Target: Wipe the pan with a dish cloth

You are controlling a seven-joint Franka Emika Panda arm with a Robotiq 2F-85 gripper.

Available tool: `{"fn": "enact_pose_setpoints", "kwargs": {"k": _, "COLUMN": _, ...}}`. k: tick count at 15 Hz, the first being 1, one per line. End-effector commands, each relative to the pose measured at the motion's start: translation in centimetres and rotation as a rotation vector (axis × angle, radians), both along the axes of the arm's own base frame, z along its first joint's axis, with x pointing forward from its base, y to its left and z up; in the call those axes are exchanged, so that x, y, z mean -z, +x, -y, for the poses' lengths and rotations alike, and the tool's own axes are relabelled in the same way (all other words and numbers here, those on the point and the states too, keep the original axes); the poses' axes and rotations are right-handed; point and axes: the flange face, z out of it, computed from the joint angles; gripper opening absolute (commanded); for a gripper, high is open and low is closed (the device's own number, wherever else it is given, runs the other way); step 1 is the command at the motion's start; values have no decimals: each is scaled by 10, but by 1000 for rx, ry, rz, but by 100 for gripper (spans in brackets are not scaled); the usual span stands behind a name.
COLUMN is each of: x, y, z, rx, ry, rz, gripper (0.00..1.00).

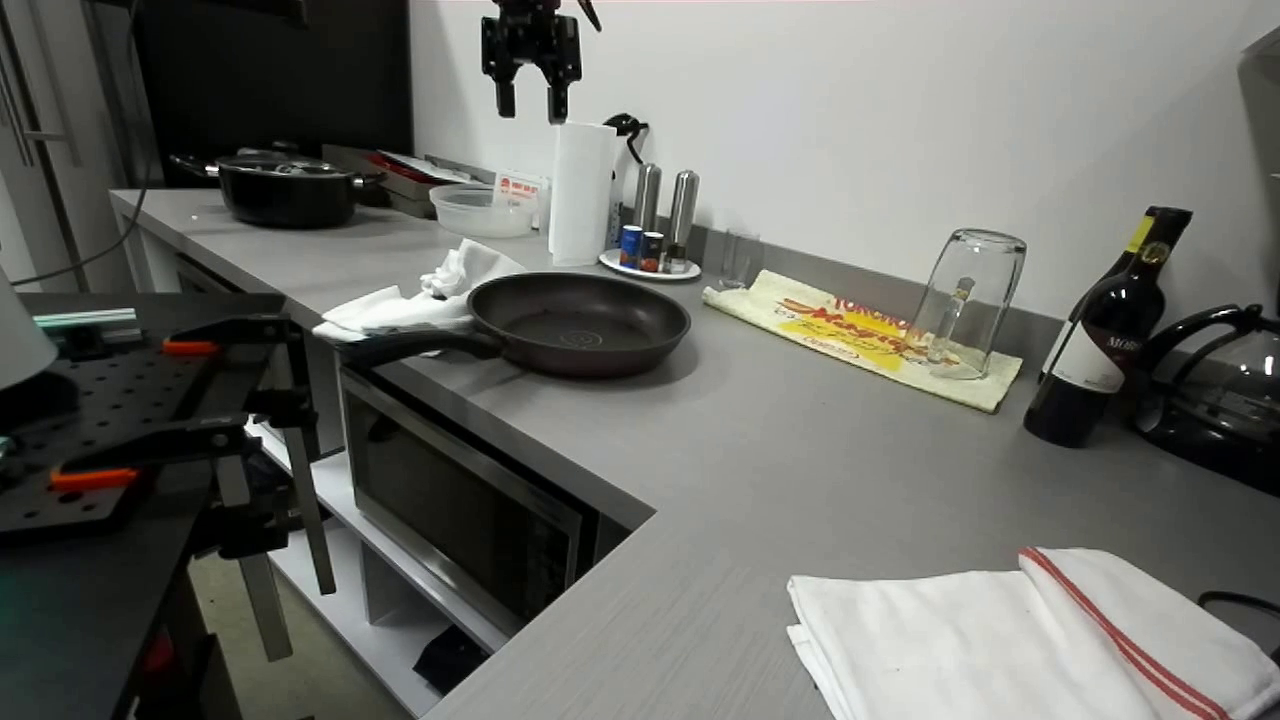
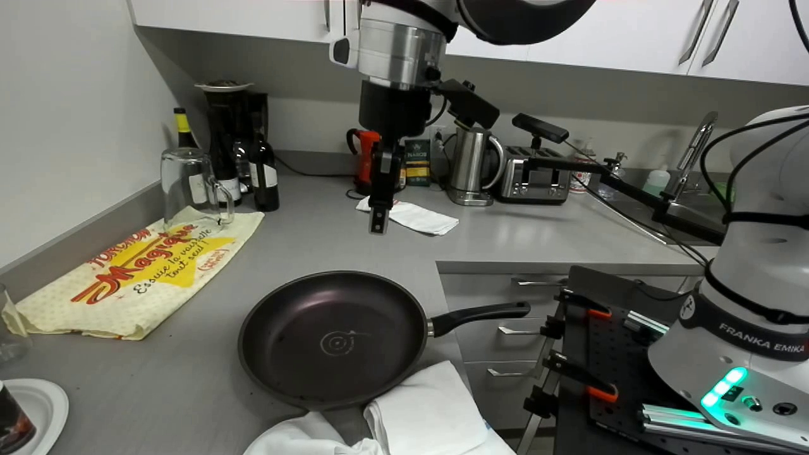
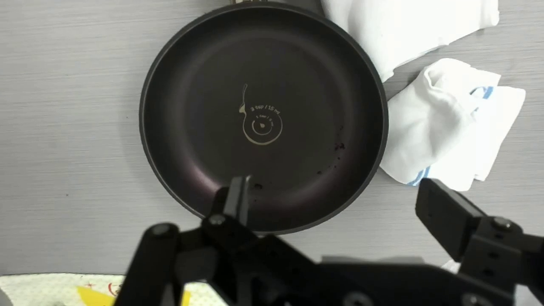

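Observation:
The dark frying pan (image 1: 590, 335) sits on the grey counter, and it shows in an exterior view (image 2: 328, 354) with its black handle over the edge. The wrist view shows the pan (image 3: 263, 161) from above, with small dark specks inside. A crumpled white cloth with blue stripes (image 3: 442, 123) lies beside the pan, and it shows in both exterior views (image 1: 395, 310) (image 2: 436, 411). A white piece (image 3: 408, 29) lies by it; I cannot tell if they are one cloth. My gripper (image 3: 335, 185) is open and empty, high above the counter in both exterior views (image 1: 532, 105) (image 2: 378, 221).
A folded white cloth with red stripes (image 1: 960, 640) lies on the counter. A yellow printed cloth (image 2: 158, 272) lies along the wall with an upturned glass mug (image 2: 189, 189) on it. A paper towel roll (image 1: 583, 195), wine bottle (image 1: 1105, 330) and black pot (image 1: 285, 190) stand around.

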Motion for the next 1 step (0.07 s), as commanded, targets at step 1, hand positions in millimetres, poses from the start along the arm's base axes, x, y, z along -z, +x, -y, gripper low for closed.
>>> {"fn": "enact_pose_setpoints", "kwargs": {"k": 1, "x": 0, "y": 0, "z": 0, "rx": 0, "ry": 0, "rz": -1, "gripper": 100}}
